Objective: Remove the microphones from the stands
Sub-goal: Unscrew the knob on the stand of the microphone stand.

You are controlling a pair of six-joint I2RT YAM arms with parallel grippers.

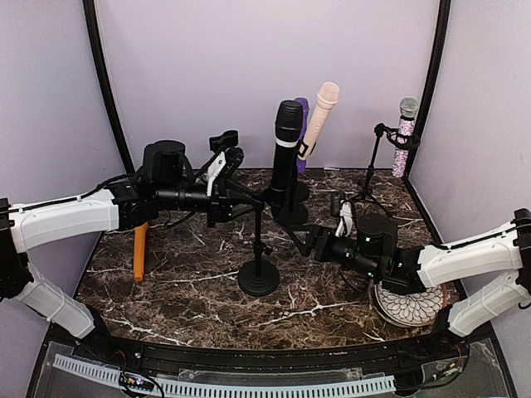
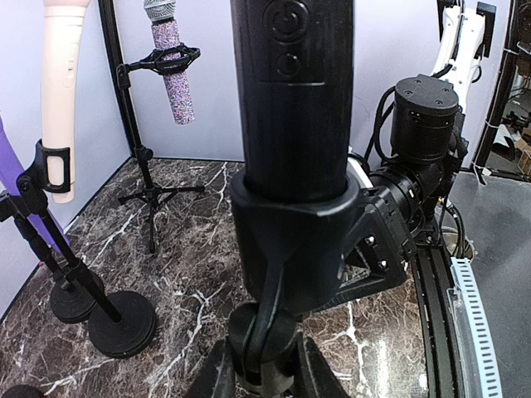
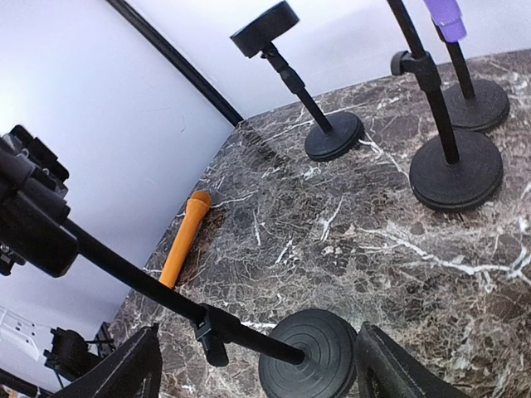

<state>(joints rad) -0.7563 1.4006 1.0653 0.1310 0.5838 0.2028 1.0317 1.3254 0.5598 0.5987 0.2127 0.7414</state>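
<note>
Near the right near corner of the tabletop (image 1: 191, 286), a patterned plate (image 1: 406, 308) lies partly under the right arm. The right end effector (image 3: 259, 332) has its fingers spread wide, holds nothing, and faces the round base of the stand (image 1: 259, 278). Higher up, the left end effector (image 2: 265, 365) is clamped on the stand's neck just below the clip (image 2: 290, 240).

The black microphone (image 1: 288, 141) sits upright in that clip, so the pull-out is still to do. An orange microphone (image 1: 139, 249) lies by the left edge. Toward the far edge, the cream microphone (image 1: 323, 108) and purple microphone (image 1: 301, 106) crowd just behind on their own stands. The glittery microphone (image 1: 404, 141) stands near the far right corner.
</note>
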